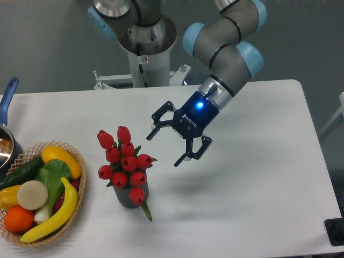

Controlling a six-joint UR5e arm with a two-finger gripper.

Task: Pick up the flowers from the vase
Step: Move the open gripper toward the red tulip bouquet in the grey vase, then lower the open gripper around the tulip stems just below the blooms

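The flowers, a bunch of red tulip buds with green leaves, stand upright in the vase, a short dark grey cylinder left of the table's middle. One bud hangs over the vase's front rim. My gripper hovers above the table just right of the flowers, a short gap away from the nearest bud. Its black fingers are spread wide and point down-left toward the bunch. It is open and holds nothing.
A wicker basket of fruit and vegetables sits at the left front of the white table. A blue-handled metal pot pokes in at the left edge. The arm's base column stands behind the table.
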